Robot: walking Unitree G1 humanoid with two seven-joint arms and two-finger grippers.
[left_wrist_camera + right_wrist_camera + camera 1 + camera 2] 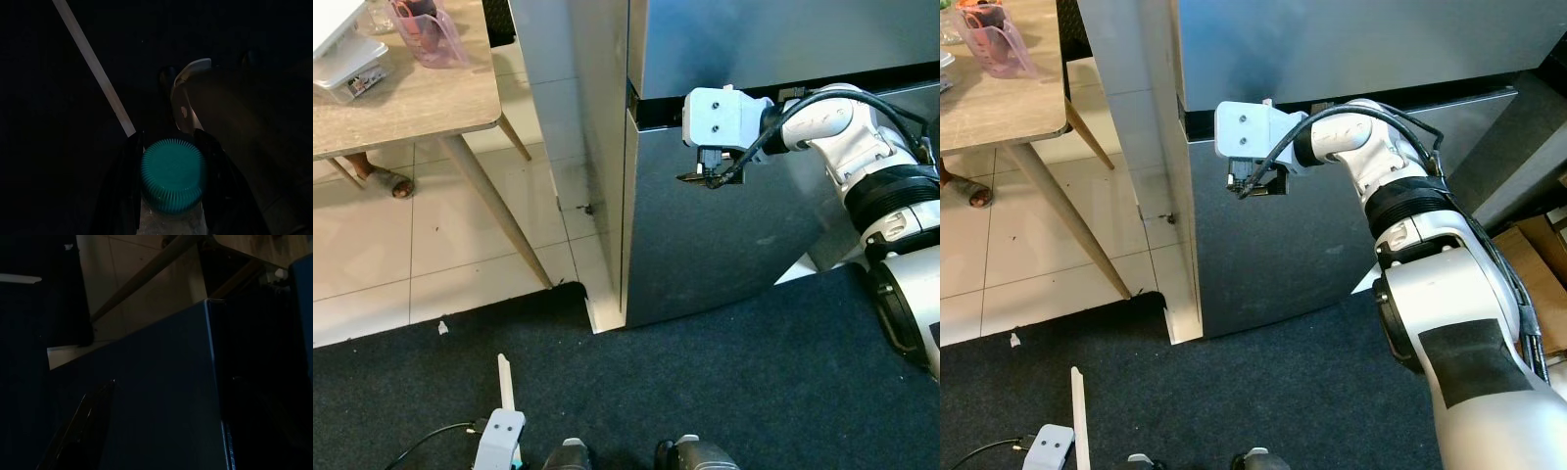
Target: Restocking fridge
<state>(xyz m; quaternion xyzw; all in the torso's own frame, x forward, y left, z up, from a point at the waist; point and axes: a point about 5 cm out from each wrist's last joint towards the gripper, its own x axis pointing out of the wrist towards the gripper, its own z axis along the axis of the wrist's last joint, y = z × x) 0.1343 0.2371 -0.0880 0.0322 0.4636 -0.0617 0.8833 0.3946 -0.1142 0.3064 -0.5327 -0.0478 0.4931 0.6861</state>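
Teal-capped bottle (172, 182) clamped in left gripper (168, 161), right gripper (700, 176) at fridge (724, 235)

One black finger (80, 426) of the right gripper lies flat against the dark blue-grey fridge door (161, 396), its tip pointing toward the door's upright side edge. Whether the jaws are spread or closed cannot be made out. Ahead of the jaws, past that edge, lies pale tiled floor (132, 293), crossed by a slanting wooden table leg (146, 271). To one side of the finger runs the door's top edge (217, 382), with deep shadow beyond it.
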